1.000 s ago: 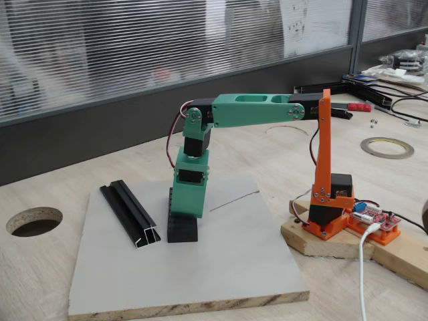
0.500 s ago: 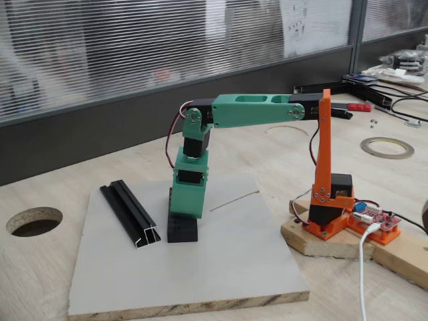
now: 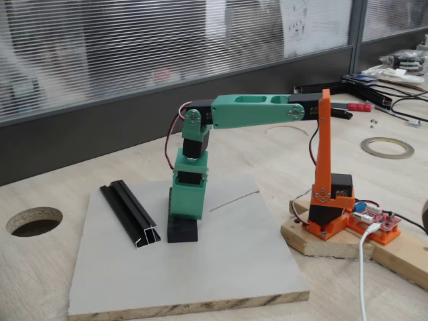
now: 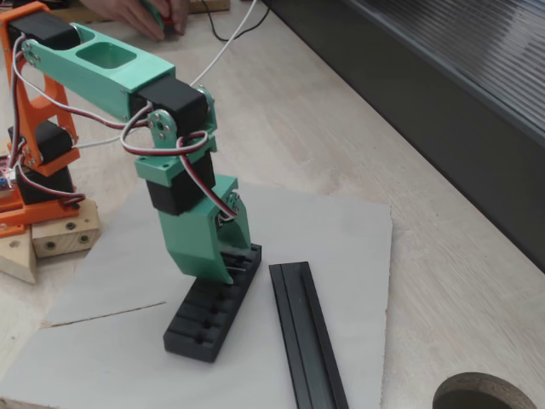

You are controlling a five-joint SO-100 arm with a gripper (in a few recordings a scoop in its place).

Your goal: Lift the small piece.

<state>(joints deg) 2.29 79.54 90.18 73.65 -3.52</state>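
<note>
My green gripper point(image 3: 185, 215) points straight down onto the near end of a black ribbed block point(image 3: 182, 232). In the other fixed view its fingertips point(image 4: 232, 262) reach into the top ribs of that block point(image 4: 203, 322). The green jaws stand partly open, and their tips are hidden among the ribs. The small piece is hidden from both fixed views. A long black channel rail point(image 3: 130, 214) lies left of the block, at an angle to it point(image 4: 306, 341).
Block and rail rest on a grey board point(image 3: 221, 261) on the wooden table. The arm's orange base point(image 3: 328, 207) stands on a wood block to the right. A round hole point(image 3: 33, 221) is cut in the table at left. A tape roll point(image 3: 386, 146) and cables lie far right.
The gripper has stayed still on the black ribbed block. The rail and board have not moved.
</note>
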